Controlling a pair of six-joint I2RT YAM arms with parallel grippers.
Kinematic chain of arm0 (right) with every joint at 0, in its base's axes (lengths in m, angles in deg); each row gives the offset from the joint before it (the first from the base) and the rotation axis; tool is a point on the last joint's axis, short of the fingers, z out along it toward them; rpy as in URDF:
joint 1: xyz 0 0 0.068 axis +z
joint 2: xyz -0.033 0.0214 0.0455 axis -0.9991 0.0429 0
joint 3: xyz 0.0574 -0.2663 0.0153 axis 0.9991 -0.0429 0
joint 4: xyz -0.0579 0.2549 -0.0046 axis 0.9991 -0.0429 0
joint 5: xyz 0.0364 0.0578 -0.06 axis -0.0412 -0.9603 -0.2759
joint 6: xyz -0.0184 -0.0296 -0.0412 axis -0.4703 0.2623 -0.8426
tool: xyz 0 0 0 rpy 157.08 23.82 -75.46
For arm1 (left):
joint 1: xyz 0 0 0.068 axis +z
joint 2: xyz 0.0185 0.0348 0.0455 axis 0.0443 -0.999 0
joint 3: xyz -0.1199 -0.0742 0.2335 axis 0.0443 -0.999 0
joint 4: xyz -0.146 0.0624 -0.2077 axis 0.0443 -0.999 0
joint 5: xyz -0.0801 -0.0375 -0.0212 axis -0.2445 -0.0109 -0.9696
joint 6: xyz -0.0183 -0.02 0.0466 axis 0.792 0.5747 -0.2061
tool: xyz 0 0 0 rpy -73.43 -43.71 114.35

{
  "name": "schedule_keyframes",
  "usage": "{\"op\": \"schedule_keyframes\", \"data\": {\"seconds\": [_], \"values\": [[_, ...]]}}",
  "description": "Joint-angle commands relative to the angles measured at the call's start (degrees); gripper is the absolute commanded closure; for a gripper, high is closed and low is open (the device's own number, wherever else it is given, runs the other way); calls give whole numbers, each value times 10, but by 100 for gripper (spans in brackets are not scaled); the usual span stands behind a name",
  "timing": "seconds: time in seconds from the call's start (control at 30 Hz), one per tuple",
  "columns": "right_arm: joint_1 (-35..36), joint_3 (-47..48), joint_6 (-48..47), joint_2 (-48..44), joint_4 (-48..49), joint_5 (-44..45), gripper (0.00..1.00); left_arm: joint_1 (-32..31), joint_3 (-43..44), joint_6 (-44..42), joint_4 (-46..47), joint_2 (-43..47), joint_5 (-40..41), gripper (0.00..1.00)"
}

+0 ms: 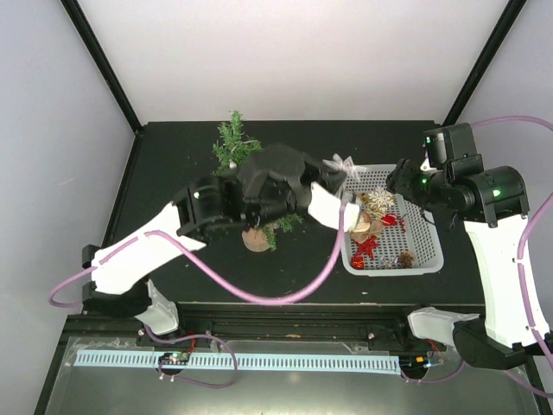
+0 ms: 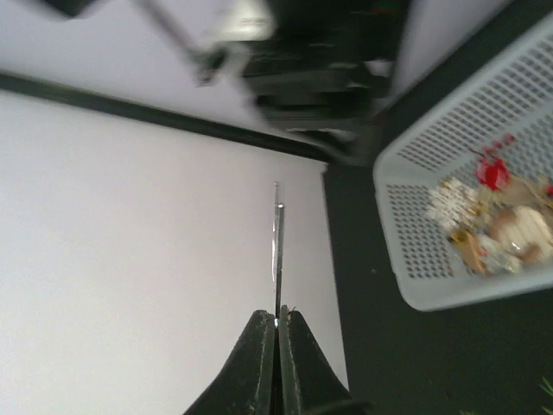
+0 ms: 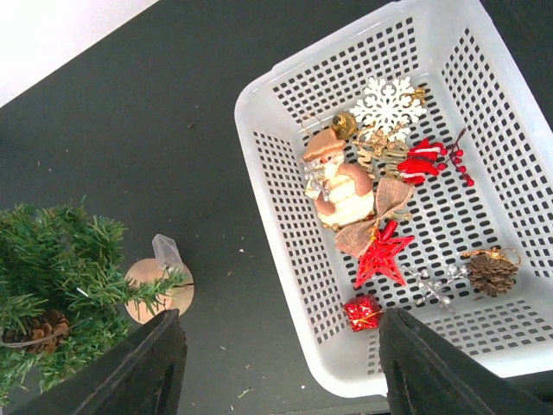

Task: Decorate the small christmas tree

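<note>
Under the wide right jaws waits the basket (image 3: 276, 216); shut left jaws pinch a flat ornament (image 2: 277, 229), likely for the small christmas tree (image 1: 232, 143).

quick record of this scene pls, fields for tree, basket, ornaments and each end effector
tree: small christmas tree, left of the basket, pine cone among its branches
basket: white mesh basket on the dark table
ornaments in basket: snowman, red star, white snowflake, red gift box
left end effector: shut on a thin flat ornament, seen edge-on
right end effector: open, empty, hovering by the basket
</note>
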Motion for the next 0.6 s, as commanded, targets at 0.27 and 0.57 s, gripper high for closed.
{"op": "schedule_keyframes", "data": {"seconds": [0.27,0.57], "values": [[-4,-121,-13,-41,54,-29,38,164,319,193,-205,-65,-90,98],[-4,-175,-30,-52,84,-59,40,403,324,423,-171,-13,-328,98]]}}
